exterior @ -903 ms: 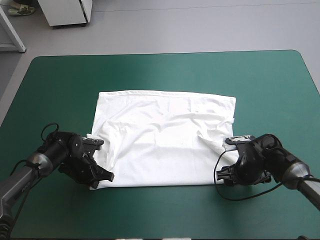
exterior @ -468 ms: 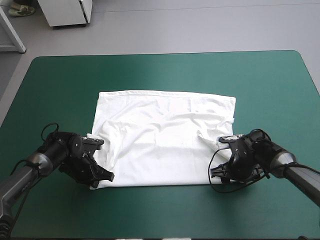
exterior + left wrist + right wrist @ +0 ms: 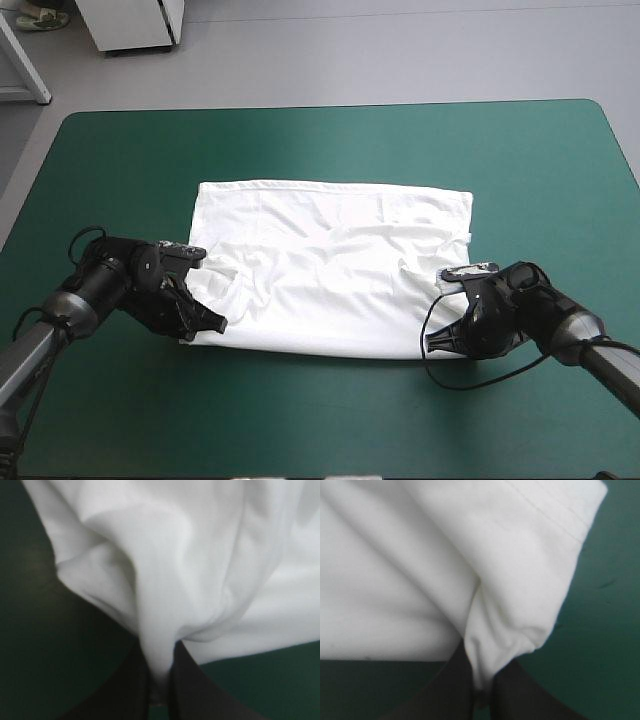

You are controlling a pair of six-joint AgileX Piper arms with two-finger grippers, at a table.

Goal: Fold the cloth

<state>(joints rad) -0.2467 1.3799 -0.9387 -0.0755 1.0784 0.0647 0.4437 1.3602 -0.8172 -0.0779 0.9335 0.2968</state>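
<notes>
The left arm (image 3: 45, 335) reaches in low from the left, wrist bent inward. The left gripper (image 3: 207, 323) points almost straight down, its fingers (image 3: 125, 690) pinched almost together on a fold of the T-shirt (image 3: 330, 285). The right arm (image 3: 585, 340) comes in low from the right. The right gripper (image 3: 437, 342) likewise clamps the T-shirt's near corner.

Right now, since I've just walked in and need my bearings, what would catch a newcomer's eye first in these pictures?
The white T-shirt, spread across the middle of the teal-green table, stands out first. Next come the two black graspers at its near corners: the left end effector and the right end effector each pinch a bunch of fabric, shut on it.
</notes>
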